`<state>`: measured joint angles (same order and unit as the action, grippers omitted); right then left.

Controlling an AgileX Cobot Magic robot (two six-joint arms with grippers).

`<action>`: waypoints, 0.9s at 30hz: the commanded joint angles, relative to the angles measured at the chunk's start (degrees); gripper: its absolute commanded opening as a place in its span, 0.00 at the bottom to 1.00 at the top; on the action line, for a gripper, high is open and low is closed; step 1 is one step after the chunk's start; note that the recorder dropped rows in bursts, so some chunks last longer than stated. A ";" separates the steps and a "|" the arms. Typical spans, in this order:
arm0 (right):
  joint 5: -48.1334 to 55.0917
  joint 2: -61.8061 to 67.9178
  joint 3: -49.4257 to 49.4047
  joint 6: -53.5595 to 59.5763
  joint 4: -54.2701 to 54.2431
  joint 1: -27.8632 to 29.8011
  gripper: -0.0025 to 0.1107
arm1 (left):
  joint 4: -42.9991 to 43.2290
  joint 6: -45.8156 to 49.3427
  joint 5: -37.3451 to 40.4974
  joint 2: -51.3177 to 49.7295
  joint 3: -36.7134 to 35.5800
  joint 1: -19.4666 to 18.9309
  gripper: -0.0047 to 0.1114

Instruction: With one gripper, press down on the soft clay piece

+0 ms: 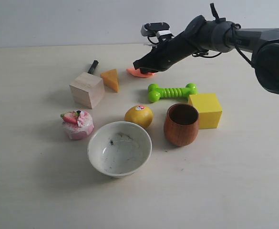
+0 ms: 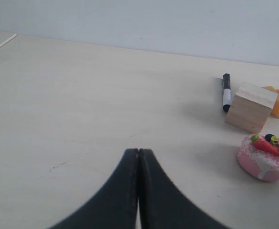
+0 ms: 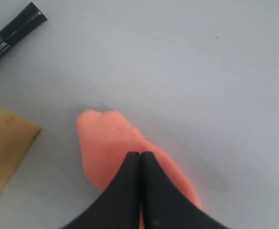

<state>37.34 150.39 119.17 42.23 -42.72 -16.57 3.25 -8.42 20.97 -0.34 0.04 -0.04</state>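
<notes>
Soft clay piece (image 3: 106, 143), salmon-orange, lumpy: you see it half hidden under the black right gripper (image 3: 139, 155), tips together, empty; contact unclear.

I log the tabletop (image 1: 34, 191): bowl (image 1: 119, 148) nearest the camera. Behind it, left to right: cake (image 1: 77, 124), fruit (image 1: 139, 116), cup (image 1: 181, 124), with the cube (image 1: 206, 109) just beside the cup. Further back: block (image 1: 87, 89), cheese wedge (image 1: 111, 79), bone toy (image 1: 171, 91). Marker (image 1: 93, 67) behind the block. Clay piece (image 1: 144, 74) right of the wedge, under my right gripper (image 1: 135, 64).
</notes>
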 commanded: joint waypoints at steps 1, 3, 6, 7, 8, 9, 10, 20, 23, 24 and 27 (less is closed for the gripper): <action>3.38 3.03 -1.07 -0.37 5.13 0.28 0.02 | -0.35 -0.07 -0.39 0.34 -0.04 -0.14 0.04; 3.38 3.03 -1.07 -0.37 5.13 0.28 0.02 | -0.35 -0.07 -0.39 0.34 -0.04 -0.14 0.04; 3.42 3.39 -1.07 -0.37 5.27 0.28 0.02 | -0.35 -0.07 -0.39 0.34 -0.04 -0.14 0.04; 3.63 3.52 -1.07 -0.37 5.27 0.28 0.02 | -0.35 -0.07 -0.39 0.34 -0.04 -0.14 0.04; 3.73 3.52 -1.07 -0.37 5.37 0.28 0.02 | -0.35 -0.07 -0.39 0.34 -0.04 -0.14 0.04; 3.91 3.54 -1.07 -0.37 5.38 0.28 0.02 | -0.35 -0.07 -0.39 0.34 -0.04 -0.14 0.04; 3.99 3.54 -1.07 -0.37 5.38 0.28 0.02 | -0.35 -0.07 -0.39 0.34 -0.04 -0.14 0.04; 4.12 3.54 -1.07 -0.37 5.38 0.28 0.02 | -0.35 -0.07 -0.39 0.34 -0.04 -0.14 0.04; 4.12 3.54 -1.07 -0.37 5.38 0.28 0.02 | -0.35 -0.07 -0.39 0.34 -0.04 -0.14 0.04; 4.12 3.54 -1.07 -0.37 5.38 0.28 0.02 | -0.35 -0.07 -0.39 0.34 -0.04 -0.14 0.04; 4.24 3.54 -1.07 -0.37 5.38 0.28 0.02 | -0.35 -0.07 -0.39 0.34 -0.04 -0.14 0.04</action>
<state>37.73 150.98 119.50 41.86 -42.64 -16.57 3.25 -8.42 20.97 -0.34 0.04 -0.04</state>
